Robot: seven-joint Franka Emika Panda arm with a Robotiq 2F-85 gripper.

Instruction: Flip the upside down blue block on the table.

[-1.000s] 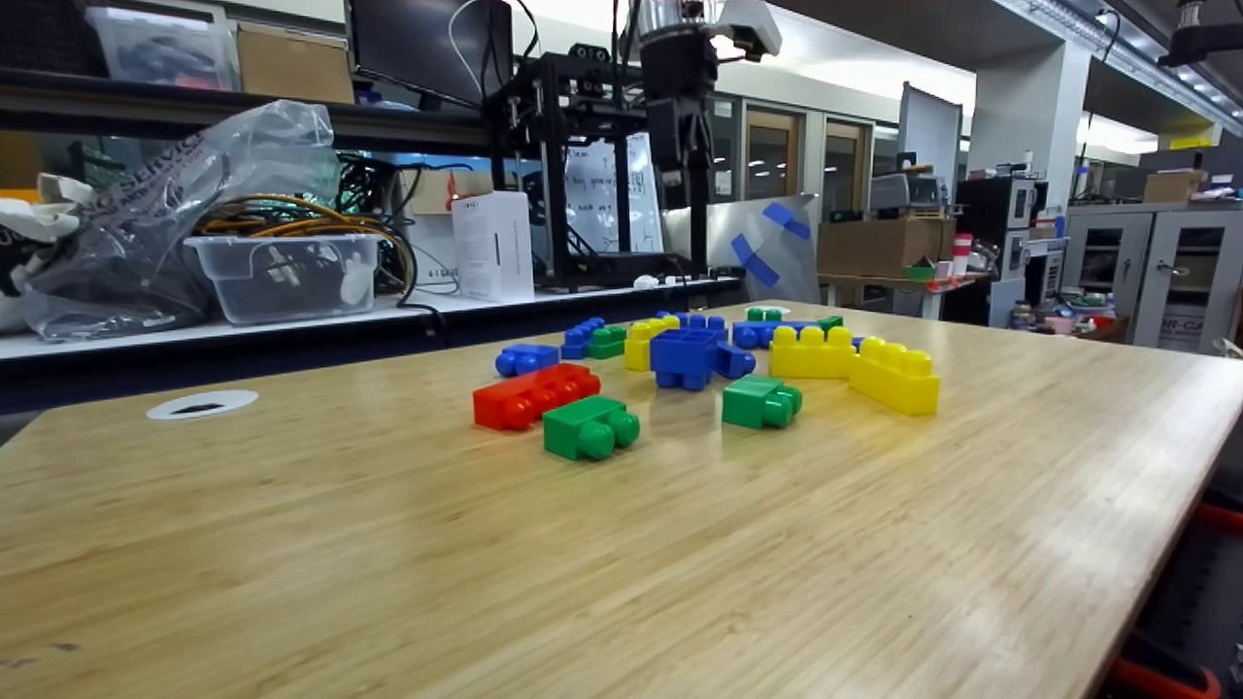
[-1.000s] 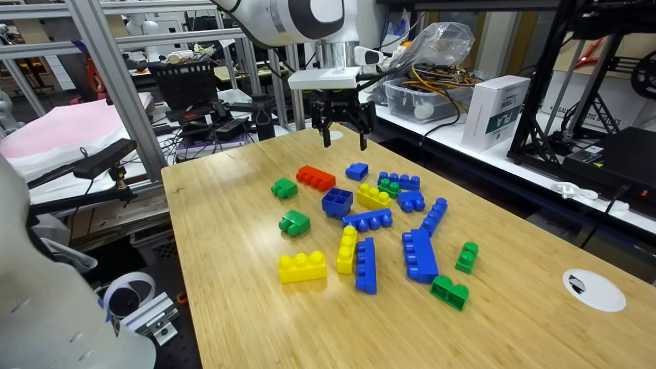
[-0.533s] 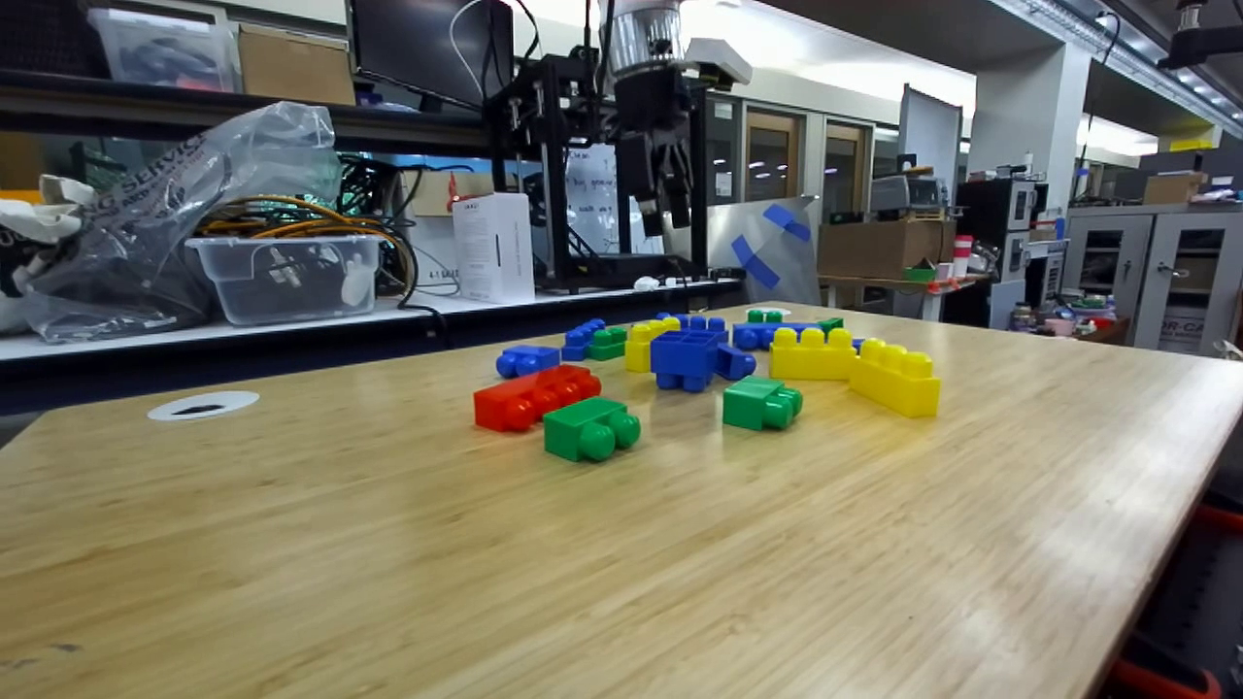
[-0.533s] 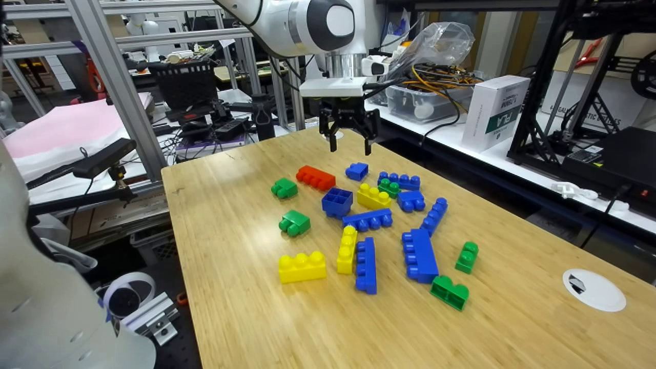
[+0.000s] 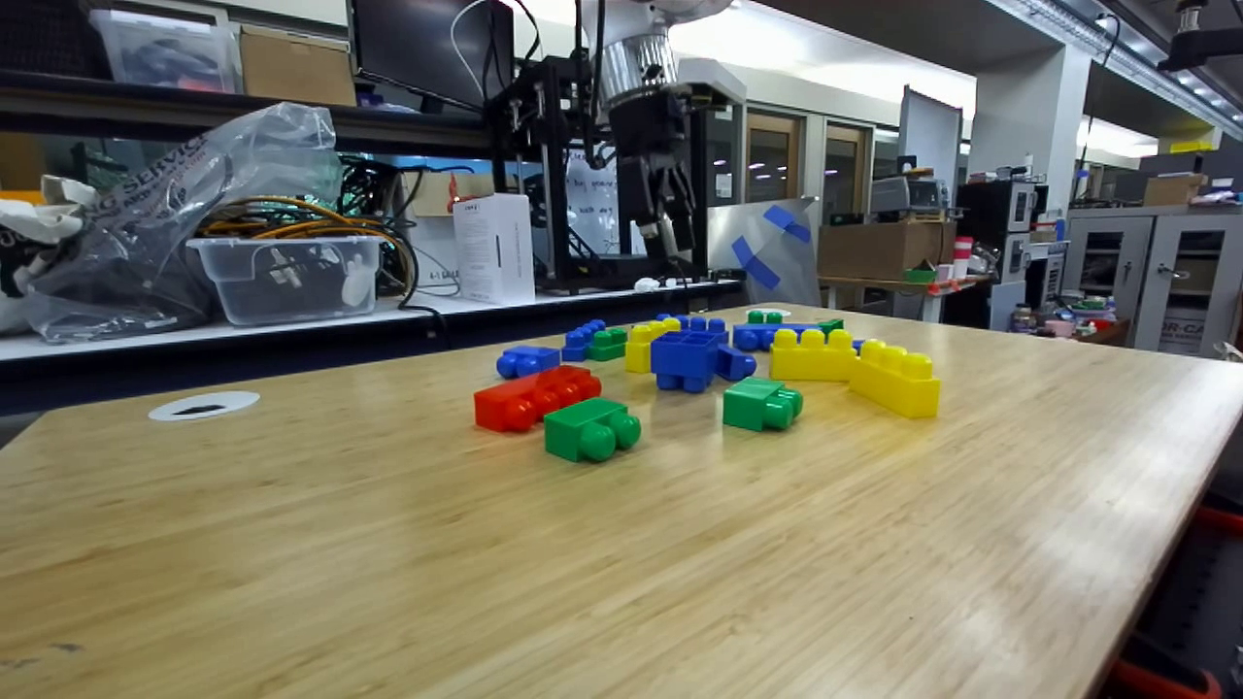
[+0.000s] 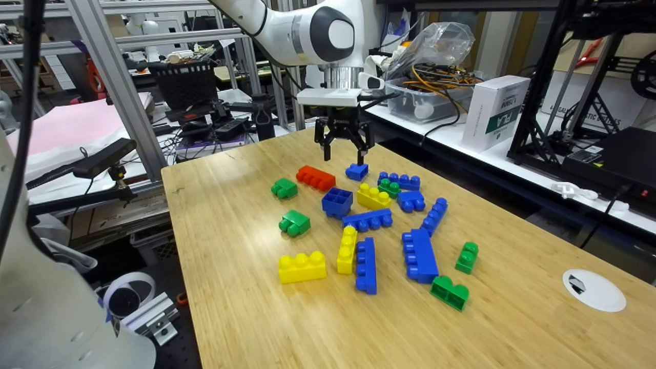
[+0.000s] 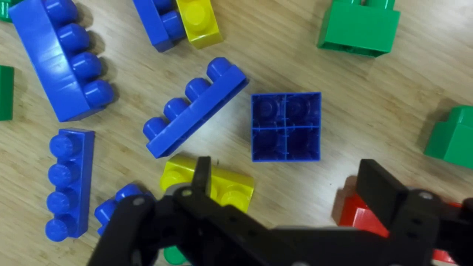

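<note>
The blue block (image 7: 286, 127) is upside down on the table (image 6: 241, 312), its hollow four-cell underside facing up and its studs down. It also shows in both exterior views (image 5: 684, 359) (image 6: 337, 204). My gripper (image 7: 285, 161) is open and empty, its fingers (image 7: 380, 192) wide apart. In the wrist view the block lies just beyond the gap between the fingertips. In both exterior views the gripper (image 5: 666, 243) (image 6: 344, 158) hangs above the table, apart from the block; in an exterior view it is over the far part of the bricks.
A long blue brick (image 7: 197, 111) and a yellow brick (image 7: 236, 184) lie close to the block. A red brick (image 6: 315, 178) and two green bricks (image 6: 284, 188) (image 6: 295, 223) lie around it. Several more blue, yellow and green bricks are spread over the table.
My gripper has come down toward the table and tilted a little; in an exterior view it has also shifted left. It stays open. The bricks have not moved.
</note>
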